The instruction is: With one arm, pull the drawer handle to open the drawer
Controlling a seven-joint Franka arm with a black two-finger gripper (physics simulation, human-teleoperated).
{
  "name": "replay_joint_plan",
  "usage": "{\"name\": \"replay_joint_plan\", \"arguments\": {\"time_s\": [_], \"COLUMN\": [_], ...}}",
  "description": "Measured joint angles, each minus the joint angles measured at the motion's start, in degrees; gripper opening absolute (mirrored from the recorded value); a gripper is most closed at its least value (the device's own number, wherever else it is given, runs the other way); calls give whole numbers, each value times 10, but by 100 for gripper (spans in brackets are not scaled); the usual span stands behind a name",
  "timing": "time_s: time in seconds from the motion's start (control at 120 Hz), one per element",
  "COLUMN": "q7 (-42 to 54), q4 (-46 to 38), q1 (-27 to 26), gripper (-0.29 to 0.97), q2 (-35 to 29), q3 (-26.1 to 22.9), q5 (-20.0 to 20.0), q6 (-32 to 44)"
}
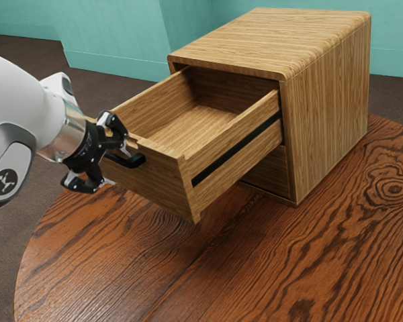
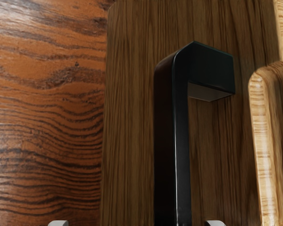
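**A:** What's on the exterior view's left?

**B:** A white arm (image 1: 20,134) comes in there, ending in a black gripper (image 1: 113,157). The gripper sits at the black handle (image 1: 131,160) on the front of a wooden drawer (image 1: 188,134).

**A:** And further right?

**B:** The drawer stands far out of its cabinet (image 1: 322,100), and its inside is bare. The cabinet sits on a round, dark-grained table (image 1: 255,268), toward the exterior view's right.

**A:** So how should the pull be done well?

**B:** My judgement is that most of the travel is made. Any further pull should run straight along the drawer's line, away from the cabinet. Lifting or twisting could bind the slides. The handle bar should stay centred between the fingers so it can't slip off an end.

**A:** What are the jaws doing?

**B:** They look spread wide, released and not clenched. In the wrist view the handle (image 2: 174,141) runs up the drawer front (image 2: 127,117), with two pale fingertips (image 2: 59,222) at the edge of the view. One fingertip lies well off to one side of the bar and the other just beside it. The bar is between the jaws, and I can see no pinch from both sides. They would need to close on the bar before more pulling.
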Motion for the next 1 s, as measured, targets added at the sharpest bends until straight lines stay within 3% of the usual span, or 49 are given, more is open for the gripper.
{"name": "replay_joint_plan", "arguments": {"time_s": [0.242,0.317,0.367,0.467,0.558,0.625,0.758,1.0], "q7": [1,1,0,-5,-9,-11,-16,-22], "q4": [-11,-1,57,319,394,408,414,369], "q1": [-6,-33,-69,-212,-398,-458,-485,-495], "gripper": [61,63,64,66,67,67,67,68], "q2": [-58,-70,-56,63,145,205,266,291], "q3": [-2,-1,0,3,62,90,102,104], "q5": [0,1,3,13,26,29,31,36], "q6": [-7,-14,-30,-129,-194,-226,-300,-367]}}
